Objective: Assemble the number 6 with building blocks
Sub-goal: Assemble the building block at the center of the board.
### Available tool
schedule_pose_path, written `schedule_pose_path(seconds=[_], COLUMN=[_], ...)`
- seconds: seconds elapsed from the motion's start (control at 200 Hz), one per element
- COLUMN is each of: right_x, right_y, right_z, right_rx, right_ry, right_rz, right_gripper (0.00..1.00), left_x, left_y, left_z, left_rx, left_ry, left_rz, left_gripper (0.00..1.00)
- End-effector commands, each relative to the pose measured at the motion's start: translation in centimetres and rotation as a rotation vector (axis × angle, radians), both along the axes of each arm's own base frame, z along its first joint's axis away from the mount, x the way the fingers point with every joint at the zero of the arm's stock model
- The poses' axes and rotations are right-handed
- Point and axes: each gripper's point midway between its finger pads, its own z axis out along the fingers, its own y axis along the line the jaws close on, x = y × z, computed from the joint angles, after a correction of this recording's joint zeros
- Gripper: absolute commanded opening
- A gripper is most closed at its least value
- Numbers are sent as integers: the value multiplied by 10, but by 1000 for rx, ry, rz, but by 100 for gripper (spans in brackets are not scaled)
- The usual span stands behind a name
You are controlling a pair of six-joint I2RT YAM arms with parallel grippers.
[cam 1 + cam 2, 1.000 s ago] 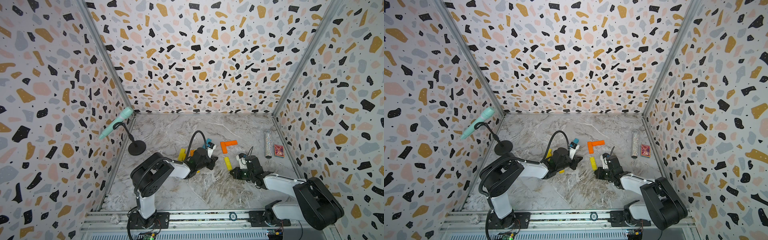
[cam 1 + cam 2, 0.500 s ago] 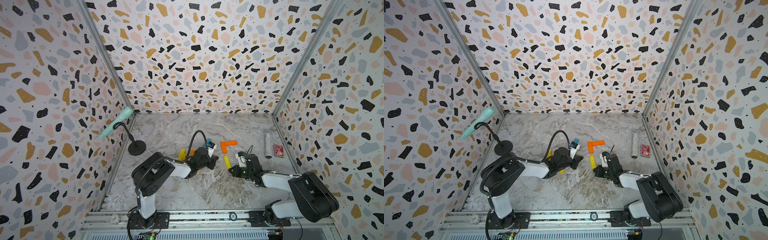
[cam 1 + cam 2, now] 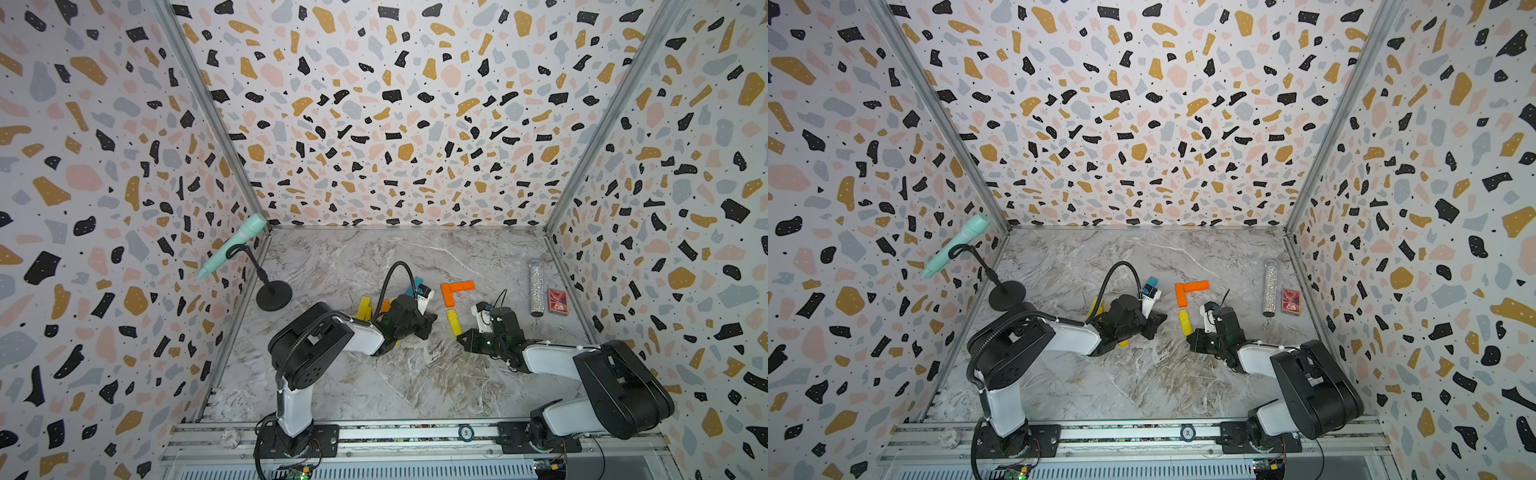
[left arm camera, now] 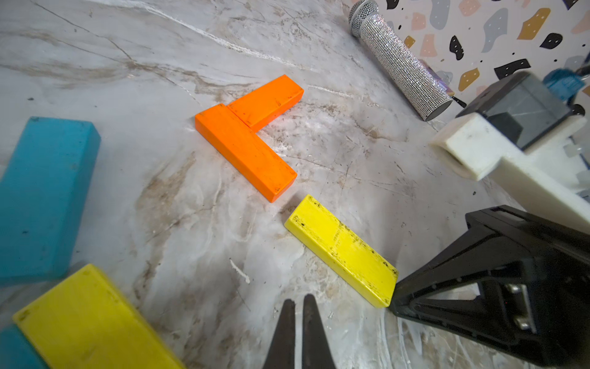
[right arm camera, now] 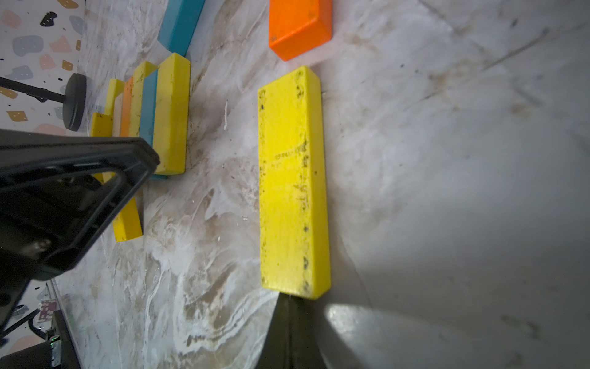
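Note:
Two orange building blocks point(image 3: 456, 291) point(image 3: 1190, 289) lie in an L on the marble floor. A yellow block point(image 3: 454, 322) point(image 5: 293, 179) lies just short of the L's near end, a small gap between them point(image 4: 341, 249). My right gripper point(image 5: 289, 300) point(image 3: 460, 338) is shut, and its tip touches that yellow block's near end. The left gripper point(image 4: 299, 300) point(image 3: 432, 322) is shut on nothing, low over bare floor to the left of the yellow block. A heap of yellow, blue and orange blocks point(image 3: 365, 307) point(image 5: 159, 111) lies partly hidden under the left arm.
A glittery tube point(image 3: 536, 286) and a small red box point(image 3: 557, 300) lie near the right wall. A black stand point(image 3: 273, 295) holding a teal microphone point(image 3: 232, 245) is at the left wall. A blue block point(image 4: 44, 198) lies beside the left gripper.
The right arm has shifted slightly while its tip stays at the yellow block's near end. The yellow block has slid slightly towards the orange L, and the left arm has shifted slightly; the other blocks look unmoved.

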Motion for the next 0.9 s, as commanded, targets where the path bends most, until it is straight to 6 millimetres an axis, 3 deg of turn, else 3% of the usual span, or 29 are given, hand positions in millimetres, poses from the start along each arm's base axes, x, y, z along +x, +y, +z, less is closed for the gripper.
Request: schedule_pose_path(seconds=[0.0, 0.215, 0.446, 0.891], right_x=[-10, -19, -16, -12], right_y=[-9, -15, -7, -5], right_z=[-8, -13, -7, -7], right_rx=[-29, -29, 24, 36], right_ry=[44, 46, 32, 16], right_rz=[-19, -44, -29, -28], right_gripper=[4, 4, 4, 4], left_x=[2, 12, 15, 22], left_y=[-15, -26, -27, -30], left_z=[0, -16, -32, -35], left_rx=[17, 69, 82, 94], left_ry=[-2, 13, 46, 36], left_rz=[-27, -3, 13, 26], left_gripper=[0, 0, 0, 0])
